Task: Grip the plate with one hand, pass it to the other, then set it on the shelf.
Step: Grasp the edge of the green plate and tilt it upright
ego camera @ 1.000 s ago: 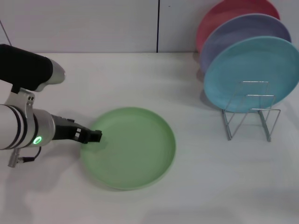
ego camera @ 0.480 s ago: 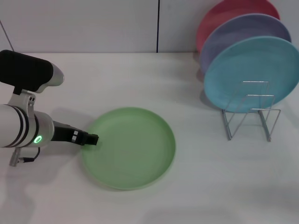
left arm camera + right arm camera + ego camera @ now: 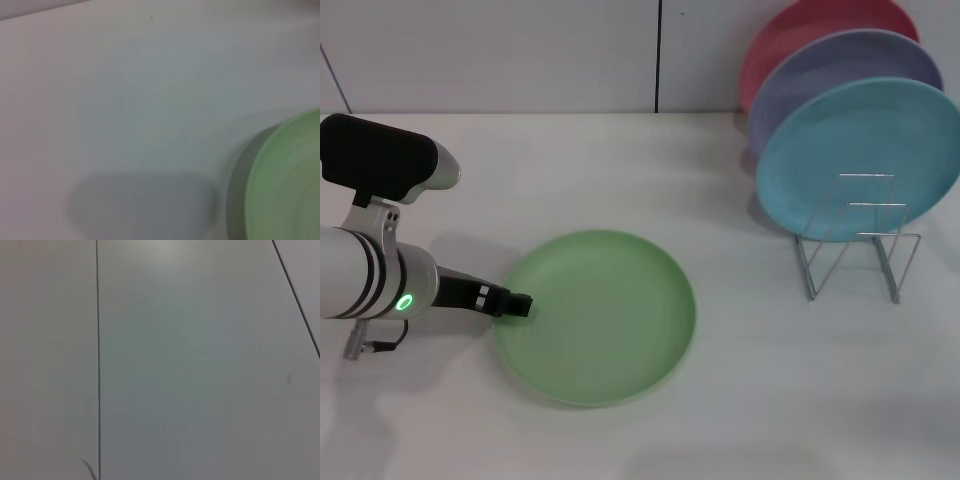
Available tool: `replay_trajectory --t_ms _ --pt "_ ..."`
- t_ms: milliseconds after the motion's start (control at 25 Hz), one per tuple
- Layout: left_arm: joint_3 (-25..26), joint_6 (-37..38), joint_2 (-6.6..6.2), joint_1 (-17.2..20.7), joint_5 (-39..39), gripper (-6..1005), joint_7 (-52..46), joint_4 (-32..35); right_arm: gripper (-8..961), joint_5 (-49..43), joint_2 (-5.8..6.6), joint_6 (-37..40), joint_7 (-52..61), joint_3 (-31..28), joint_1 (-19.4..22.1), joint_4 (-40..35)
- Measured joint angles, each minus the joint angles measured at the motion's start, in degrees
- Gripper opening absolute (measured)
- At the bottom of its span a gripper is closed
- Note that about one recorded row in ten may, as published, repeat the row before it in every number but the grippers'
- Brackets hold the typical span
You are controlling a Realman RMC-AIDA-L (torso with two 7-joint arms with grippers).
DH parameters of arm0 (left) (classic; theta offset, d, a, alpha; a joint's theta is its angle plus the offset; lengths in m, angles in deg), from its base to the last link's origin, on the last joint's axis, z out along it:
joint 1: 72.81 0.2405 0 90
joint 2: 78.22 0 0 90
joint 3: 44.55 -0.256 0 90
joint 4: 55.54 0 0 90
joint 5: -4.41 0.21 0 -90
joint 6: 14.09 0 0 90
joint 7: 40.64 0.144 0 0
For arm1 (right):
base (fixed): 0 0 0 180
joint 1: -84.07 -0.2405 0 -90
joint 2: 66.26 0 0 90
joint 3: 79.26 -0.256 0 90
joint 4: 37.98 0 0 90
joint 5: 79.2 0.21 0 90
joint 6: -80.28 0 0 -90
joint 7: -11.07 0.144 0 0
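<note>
step: grip plate | plate (image 3: 595,315) flat on tabletop (image 3: 740,400), well apart from shelf (image 3: 855,240) | left gripper (image 3: 518,305) at plate's left rim, jaws' state cannot tell | tip: straddle rim, close firmly before lifting | right gripper unseen

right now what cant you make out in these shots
- Left gripper, head view: whether its fingers are open or shut at the plate rim; too small and dark.
- Right gripper: in no view; the right wrist view shows only a blank surface.
- Shelf, head view: its rear loops, hidden by the light blue plate.
</note>
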Motion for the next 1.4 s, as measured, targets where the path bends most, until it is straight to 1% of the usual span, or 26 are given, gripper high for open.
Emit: replay_trajectory --t_ms 480,680,1120,1400 --pt "-0.06 -0.51 -0.04 0.33 -1.31 836 -0.09 -0.5 839 0.0 0.0 0.13 0.01 0.0 0.36 0.0" --pt "-0.09 -0.6 -0.08 0.41 -1.42 625 -0.09 -0.53 839 0.0 0.0 0.26 0.01 0.07 0.43 0.0" --pt "-0.44 -1.17 -0.01 0.53 -1.41 630 -0.42 -0.67 837 -0.2 0.06 0.39 0.01 0.14 0.66 0.0" --pt "-0.61 -1.47 0.0 0.78 -1.4 610 -1.03 -1.43 838 -0.1 0.09 0.44 0.01 0.13 1.05 -0.04"
